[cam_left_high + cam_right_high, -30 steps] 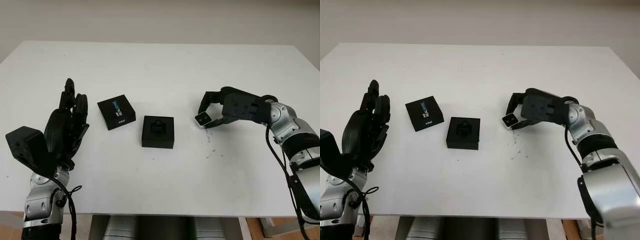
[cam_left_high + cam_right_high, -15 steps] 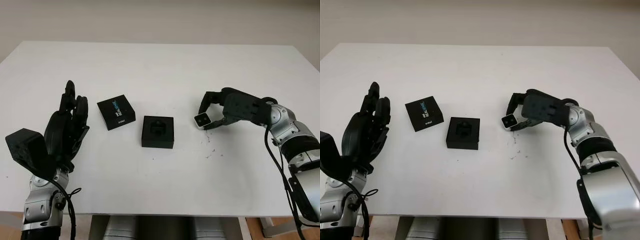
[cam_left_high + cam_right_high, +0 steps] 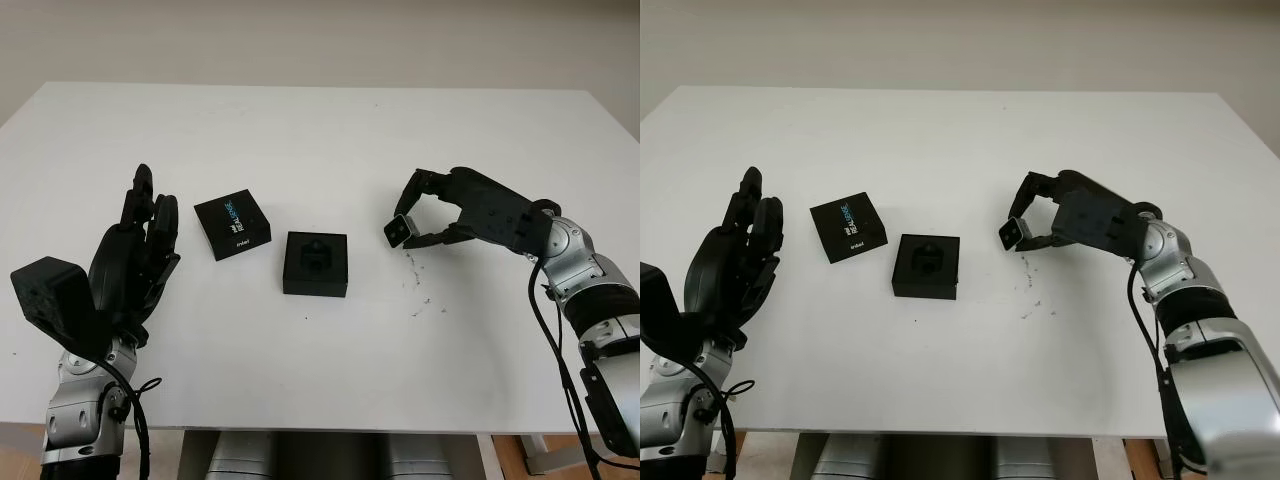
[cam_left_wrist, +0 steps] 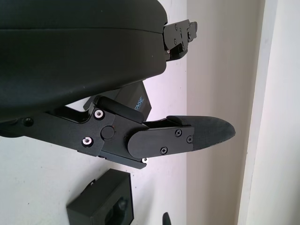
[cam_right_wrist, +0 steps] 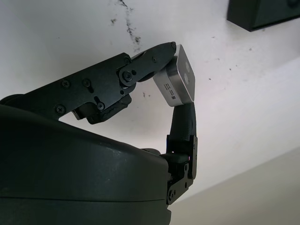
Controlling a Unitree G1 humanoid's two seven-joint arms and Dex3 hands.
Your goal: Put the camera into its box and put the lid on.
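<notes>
My right hand point(image 3: 412, 215) pinches a small silver camera point(image 3: 396, 231) between its fingertips, lifted a little above the white table point(image 3: 330, 130), right of the box. The camera point(image 5: 177, 83) shows its grey face between the black fingers point(image 5: 154, 58) in the right wrist view. The open black box point(image 3: 316, 263) with a moulded insert sits at the table's middle. Its black lid point(image 3: 232, 223), printed with blue and white lettering, lies flat just left of the box. My left hand point(image 3: 140, 250) stays open and upright at the table's left side, apart from the lid.
Small dark specks point(image 3: 422, 300) mark the table surface below the right hand. The table's front edge point(image 3: 320, 425) runs close to both arms. In the left wrist view, the lid point(image 4: 136, 101) and the box point(image 4: 101, 204) lie beyond the left hand's fingers.
The right hand has raised the camera off the table and tilted it, moving slightly left and up. The left hand has held still.
</notes>
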